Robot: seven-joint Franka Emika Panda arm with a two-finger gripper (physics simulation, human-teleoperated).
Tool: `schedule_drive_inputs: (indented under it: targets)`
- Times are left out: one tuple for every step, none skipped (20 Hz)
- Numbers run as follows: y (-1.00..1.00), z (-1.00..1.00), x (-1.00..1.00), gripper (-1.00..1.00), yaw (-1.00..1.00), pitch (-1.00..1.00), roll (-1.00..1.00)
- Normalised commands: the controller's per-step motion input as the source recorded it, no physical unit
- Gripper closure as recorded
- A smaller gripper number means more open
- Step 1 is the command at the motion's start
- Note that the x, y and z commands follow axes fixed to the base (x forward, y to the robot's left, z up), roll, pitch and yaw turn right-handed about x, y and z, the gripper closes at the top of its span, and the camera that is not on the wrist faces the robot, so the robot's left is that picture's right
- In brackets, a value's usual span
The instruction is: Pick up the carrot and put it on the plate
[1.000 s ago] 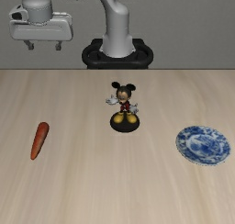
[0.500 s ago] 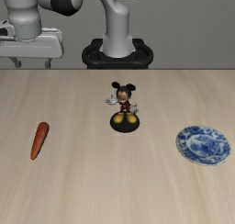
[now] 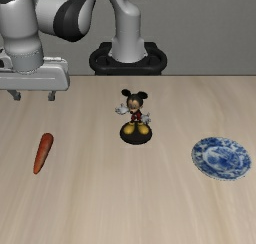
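A single camera looked from the front and from above, tilted down on the wooden table [image 3: 100, 208]. It stood fairly near: the table's side edges were cut off, and the robot base [image 3: 128, 60] showed just behind its far edge.

A pale wooden surface [image 3: 90, 208] with a light plank grain runs the full width in front of me. Three things lie on it, well apart from one another. An orange carrot [image 3: 42, 153] lies toward the exterior view's left, its thin tip pointing down the view. Near the middle a Mickey Mouse figurine [image 3: 134, 116] stands upright on a dark round base. Toward the exterior view's right rests a blue-and-white patterned plate [image 3: 221, 157], nothing on it.
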Motion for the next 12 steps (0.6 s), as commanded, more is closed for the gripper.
schedule_drive_inputs:
  targets:
    - [0.0, -1.0, 0.0, -1.0, 0.0, 0.0, 0.0]
    - [0.0, -1.0, 0.0, -1.0, 0.0, 0.0, 0.0]
    - [0.0, -1.0, 0.0, -1.0, 0.0, 0.0, 0.0]
    - [0.0, -1.0, 0.0, -1.0, 0.0, 0.0, 0.0]
    - [0.0, -1.0, 0.0, -1.0, 0.0, 0.0, 0.0]
    - [0.0, -1.0, 0.0, -1.0, 0.0, 0.0, 0.0]
    - [0.0, -1.0, 0.0, -1.0, 0.0, 0.0, 0.0]
    - [0.0, -1.0, 0.0, -1.0, 0.0, 0.0, 0.0]
    - [0.0, -1.0, 0.0, -1.0, 0.0, 0.0, 0.0]
    - [0.0, -1.0, 0.0, -1.0, 0.0, 0.0, 0.0]
    - [0.0, -1.0, 0.0, -1.0, 0.0, 0.0, 0.0]
    - [0.0, -1.0, 0.0, -1.0, 0.0, 0.0, 0.0]
